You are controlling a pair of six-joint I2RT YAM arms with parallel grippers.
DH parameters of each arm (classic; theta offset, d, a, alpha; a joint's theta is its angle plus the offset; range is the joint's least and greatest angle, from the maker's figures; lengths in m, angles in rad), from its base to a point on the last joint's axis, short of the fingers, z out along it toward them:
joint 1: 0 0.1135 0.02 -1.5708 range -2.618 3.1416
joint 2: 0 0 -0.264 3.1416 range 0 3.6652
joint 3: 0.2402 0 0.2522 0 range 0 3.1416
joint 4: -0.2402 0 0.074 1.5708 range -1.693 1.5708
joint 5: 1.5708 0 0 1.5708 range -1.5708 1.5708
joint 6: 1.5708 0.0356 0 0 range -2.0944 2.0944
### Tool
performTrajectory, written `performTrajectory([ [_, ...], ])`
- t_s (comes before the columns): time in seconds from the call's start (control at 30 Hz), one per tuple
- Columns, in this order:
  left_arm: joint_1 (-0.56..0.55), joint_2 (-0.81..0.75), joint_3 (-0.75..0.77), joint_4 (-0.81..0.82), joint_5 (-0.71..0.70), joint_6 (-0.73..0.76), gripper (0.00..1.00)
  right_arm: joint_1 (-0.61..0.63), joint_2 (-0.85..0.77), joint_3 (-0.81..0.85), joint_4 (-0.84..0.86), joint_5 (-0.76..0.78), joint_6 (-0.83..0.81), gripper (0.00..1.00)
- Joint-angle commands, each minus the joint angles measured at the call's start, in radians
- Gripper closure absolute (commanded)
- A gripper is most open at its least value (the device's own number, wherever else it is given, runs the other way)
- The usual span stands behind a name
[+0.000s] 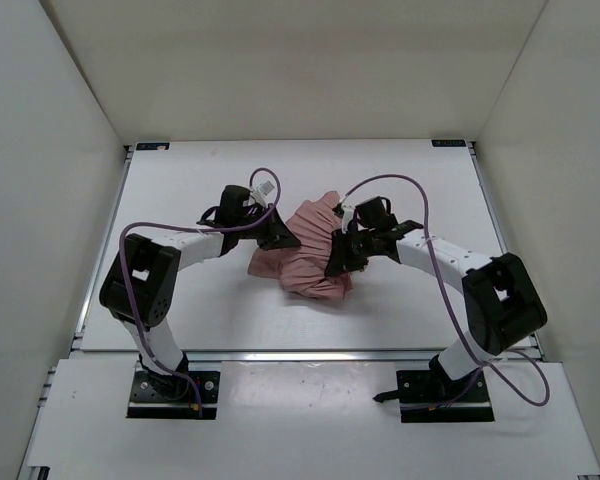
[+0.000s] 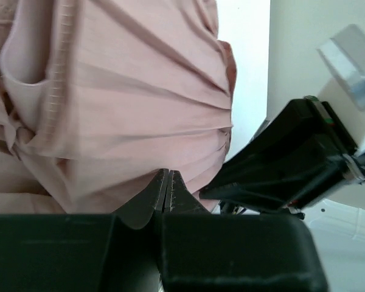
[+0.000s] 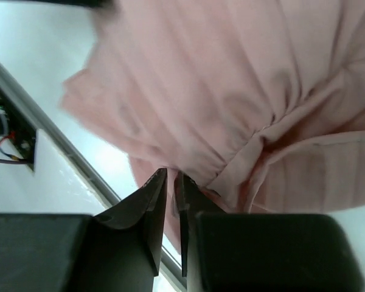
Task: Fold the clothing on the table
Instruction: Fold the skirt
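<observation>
From above, I saw the white desk [image 1: 180,320] boxed in by white walls [image 1: 60,100], with the clothing [image 1: 305,262] bunched mid-desk between the left gripper [image 1: 278,236] and the right gripper [image 1: 338,262], its length seemingly slanting near-left to far-right. At the left wrist, the left gripper [image 2: 168,182] was pinched shut on the pleated clothing [image 2: 134,97]. At the right wrist, the right gripper [image 3: 170,179] was a slit apart, nipping the clothing [image 3: 231,79].

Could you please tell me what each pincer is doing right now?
Left pincer: closed on the pink garment.
Right pincer: closed on the pink garment too.
</observation>
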Motion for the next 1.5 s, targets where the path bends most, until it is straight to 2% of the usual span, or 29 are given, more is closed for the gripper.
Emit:
performTrajectory([
  [0.0, -0.009, -0.015, 0.058, -0.008, 0.023, 0.020, 0.96, 0.013, -0.053, 0.037, 0.114, -0.039, 0.037, 0.88],
  [0.13, -0.006, -0.040, 0.093, -0.042, 0.028, 0.031, 0.97, -0.025, -0.085, 0.098, 0.128, -0.046, 0.050, 0.76],
  [0.23, -0.003, -0.060, 0.133, -0.061, 0.028, 0.035, 1.00, -0.100, -0.102, 0.105, 0.139, -0.017, 0.042, 0.73],
  [0.3, -0.021, -0.076, 0.139, -0.064, 0.030, 0.046, 1.00, -0.151, -0.100, 0.106, 0.124, 0.016, 0.016, 0.76],
  [0.4, -0.061, -0.078, 0.144, -0.096, -0.007, 0.075, 1.00, -0.200, -0.058, 0.141, 0.084, 0.026, -0.019, 0.97],
  [0.43, -0.075, -0.069, 0.141, -0.102, -0.016, 0.081, 1.00, -0.206, -0.029, 0.160, 0.078, 0.018, -0.033, 1.00],
  [0.5, -0.106, -0.052, 0.136, -0.152, -0.036, 0.109, 1.00, -0.205, 0.031, 0.187, 0.058, 0.009, -0.055, 1.00],
  [0.67, -0.166, -0.044, 0.069, -0.185, -0.108, 0.152, 1.00, -0.189, 0.110, 0.236, 0.128, -0.046, -0.061, 1.00],
  [0.83, -0.166, 0.002, 0.009, -0.209, -0.162, 0.173, 1.00, -0.175, 0.247, 0.276, 0.191, -0.092, -0.056, 1.00],
  [1.0, -0.132, 0.025, -0.040, -0.265, -0.207, 0.205, 1.00, -0.192, 0.340, 0.304, 0.177, -0.105, -0.081, 0.99],
  [1.23, -0.098, 0.039, -0.019, -0.327, -0.207, 0.251, 1.00, -0.260, 0.344, 0.261, 0.196, -0.111, -0.073, 1.00],
  [1.47, -0.077, -0.041, 0.145, -0.478, -0.202, 0.331, 1.00, -0.272, 0.224, 0.318, 0.130, -0.074, -0.084, 1.00],
])
